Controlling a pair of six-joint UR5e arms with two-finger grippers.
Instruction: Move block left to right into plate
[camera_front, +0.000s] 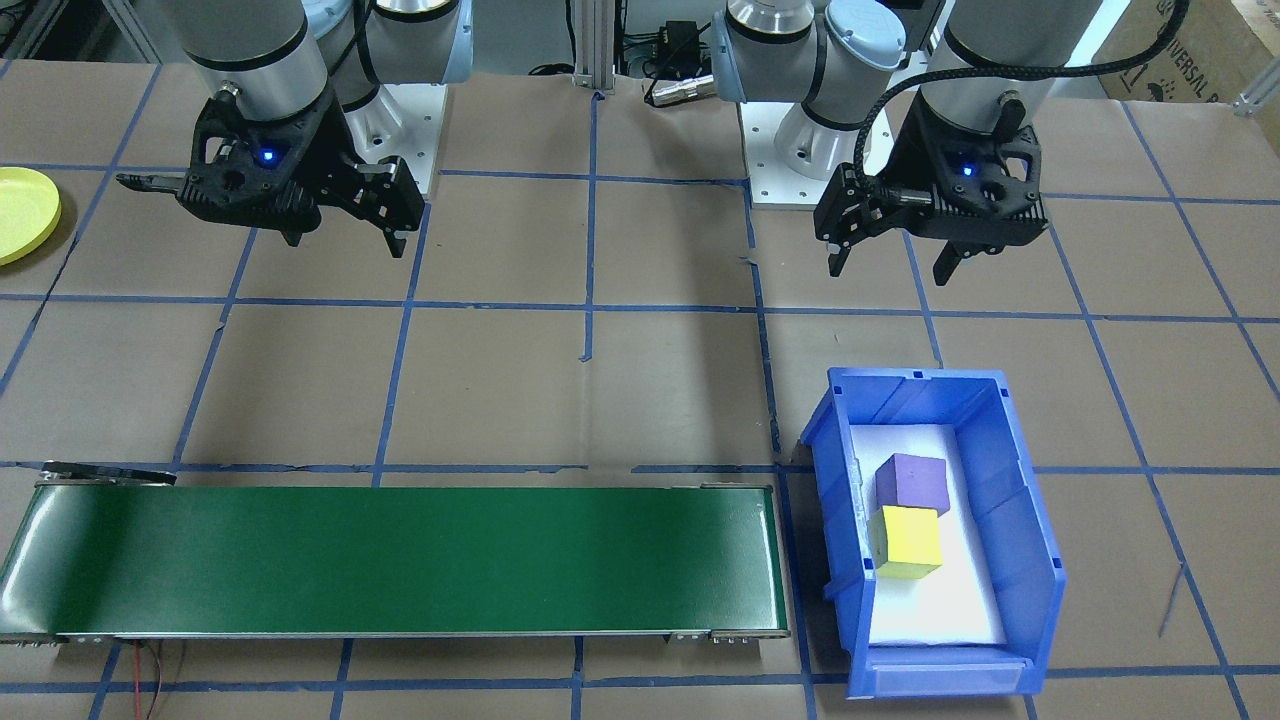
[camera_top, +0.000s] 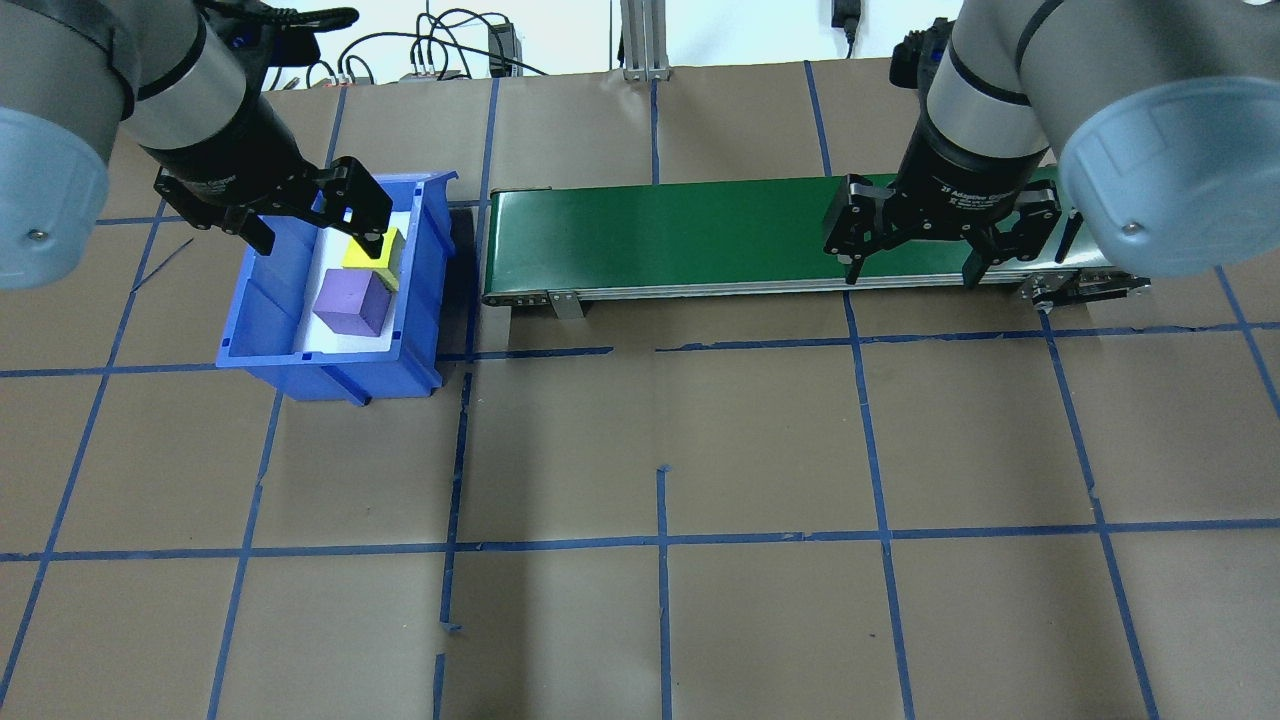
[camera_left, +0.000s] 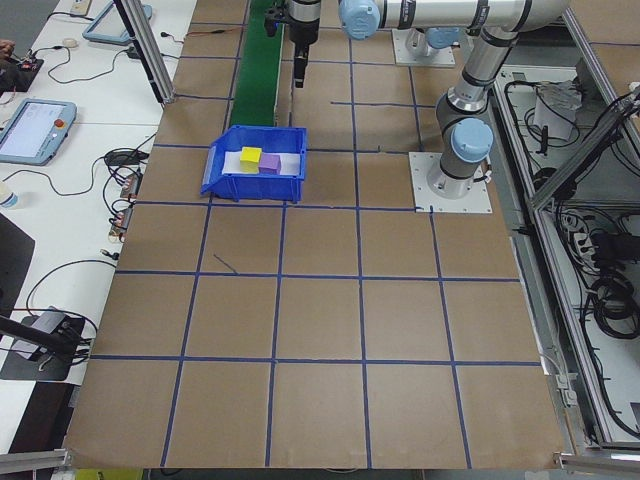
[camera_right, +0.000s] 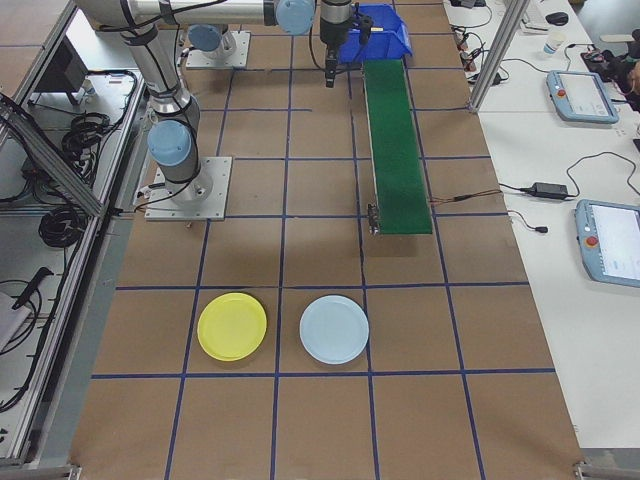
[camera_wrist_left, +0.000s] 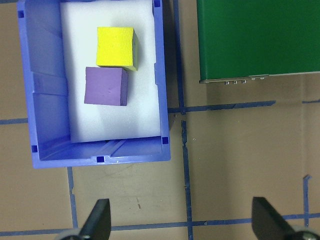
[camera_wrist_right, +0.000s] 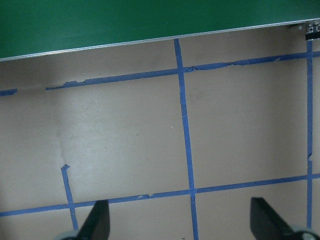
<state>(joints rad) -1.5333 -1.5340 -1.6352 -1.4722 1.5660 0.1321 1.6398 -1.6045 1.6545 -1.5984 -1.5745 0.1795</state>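
Observation:
A yellow block (camera_wrist_left: 116, 46) and a purple block (camera_wrist_left: 105, 86) lie side by side on white foam in the blue bin (camera_wrist_left: 45, 100); both also show from the front, yellow block (camera_front: 907, 541) and purple block (camera_front: 912, 482). My left gripper (camera_front: 890, 268) hangs open above the table, on the robot's side of the bin, holding nothing. My right gripper (camera_front: 345, 240) is open and empty, high over bare table beside the conveyor's far end. The yellow plate (camera_right: 232, 326) lies flat on the table beyond the right arm, also at the edge of the front view as plate (camera_front: 22, 212).
A green conveyor belt (camera_front: 400, 560) runs along the table from beside the bin (camera_front: 1030, 520) towards the right arm's side. A pale blue plate (camera_right: 334, 329) lies next to the yellow one. Blue tape lines grid the brown table cover.

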